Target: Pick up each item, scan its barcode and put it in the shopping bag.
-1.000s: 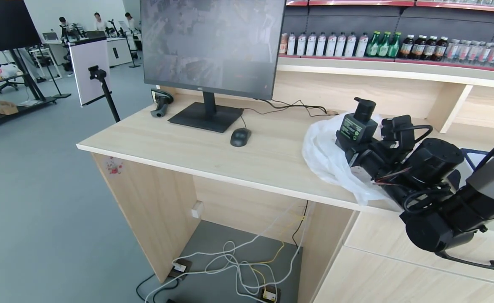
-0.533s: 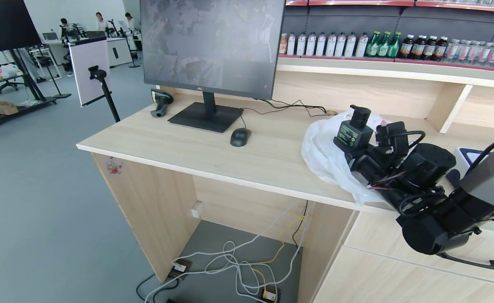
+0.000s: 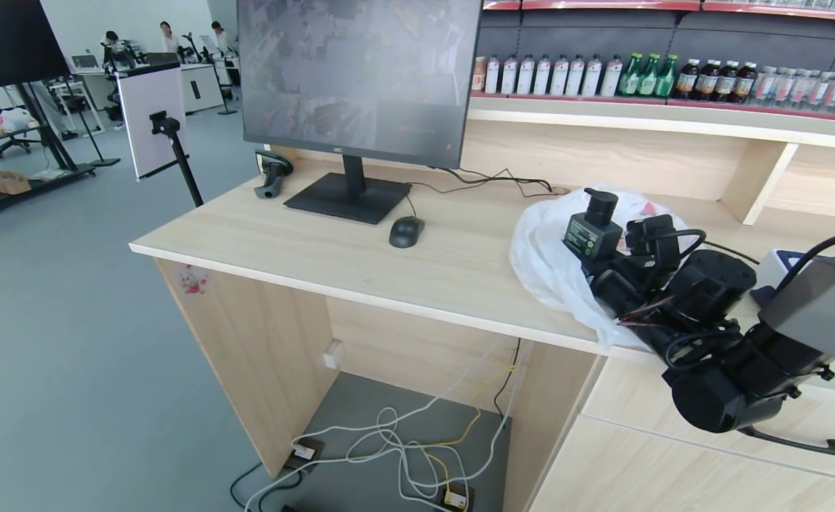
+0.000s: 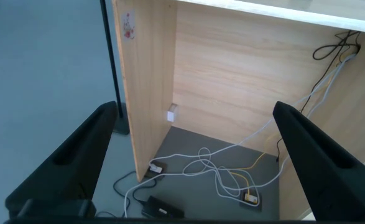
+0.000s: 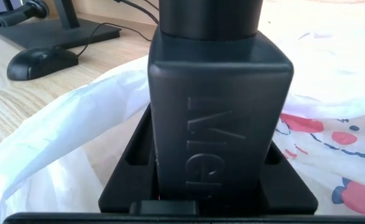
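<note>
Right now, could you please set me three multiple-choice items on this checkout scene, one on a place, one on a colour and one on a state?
1. Where is the bottle?
A. On the floor.
B. At the bag.
C. On the shelf.

2. What colour is the mouse?
A. Black.
B. White.
C. Red.

3. How is the left hand?
A. Shut on a cable.
B. Shut, empty.
C. Open.

Answers:
1 B: the bag's plastic lies right behind the bottle.
2 A: it shows black on the pale desk.
3 C: its fingers stand wide apart with nothing between them.
</note>
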Tool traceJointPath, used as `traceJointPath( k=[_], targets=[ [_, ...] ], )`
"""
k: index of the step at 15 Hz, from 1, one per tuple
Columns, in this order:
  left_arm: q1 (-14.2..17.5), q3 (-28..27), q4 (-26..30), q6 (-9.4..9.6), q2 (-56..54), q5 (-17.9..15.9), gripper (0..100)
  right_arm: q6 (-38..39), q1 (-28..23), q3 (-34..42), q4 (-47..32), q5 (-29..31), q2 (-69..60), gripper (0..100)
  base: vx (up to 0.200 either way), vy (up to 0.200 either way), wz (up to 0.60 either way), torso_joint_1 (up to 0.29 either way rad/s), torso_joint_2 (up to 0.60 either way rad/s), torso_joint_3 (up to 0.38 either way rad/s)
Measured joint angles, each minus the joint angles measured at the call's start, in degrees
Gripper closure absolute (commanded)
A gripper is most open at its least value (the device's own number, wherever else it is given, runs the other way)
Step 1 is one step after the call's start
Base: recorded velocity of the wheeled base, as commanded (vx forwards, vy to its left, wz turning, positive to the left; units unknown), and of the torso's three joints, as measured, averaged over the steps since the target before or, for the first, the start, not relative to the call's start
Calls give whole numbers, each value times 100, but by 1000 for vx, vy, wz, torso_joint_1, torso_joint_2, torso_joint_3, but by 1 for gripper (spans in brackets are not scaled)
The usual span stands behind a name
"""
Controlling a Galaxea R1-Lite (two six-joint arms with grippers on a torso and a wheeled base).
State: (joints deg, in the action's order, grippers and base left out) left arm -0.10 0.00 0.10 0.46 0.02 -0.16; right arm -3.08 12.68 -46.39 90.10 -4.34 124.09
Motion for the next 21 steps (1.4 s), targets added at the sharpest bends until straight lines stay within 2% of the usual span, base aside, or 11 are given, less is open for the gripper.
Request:
traceJointPath(
  k=[4,5,21],
  targets=[
    [0,0,0,-2,0,0,0,9,20,22,22,5,78,100,0,0,0,0,0,0],
    [0,0,0,-2,0,-2,0,18,20,27,17,0,88,0,0,0,0,0,0,0],
    [0,0,0,-2,0,-2,0,110,13,185,-24,-4,-542,0,0,0,0,0,0,0]
  ],
)
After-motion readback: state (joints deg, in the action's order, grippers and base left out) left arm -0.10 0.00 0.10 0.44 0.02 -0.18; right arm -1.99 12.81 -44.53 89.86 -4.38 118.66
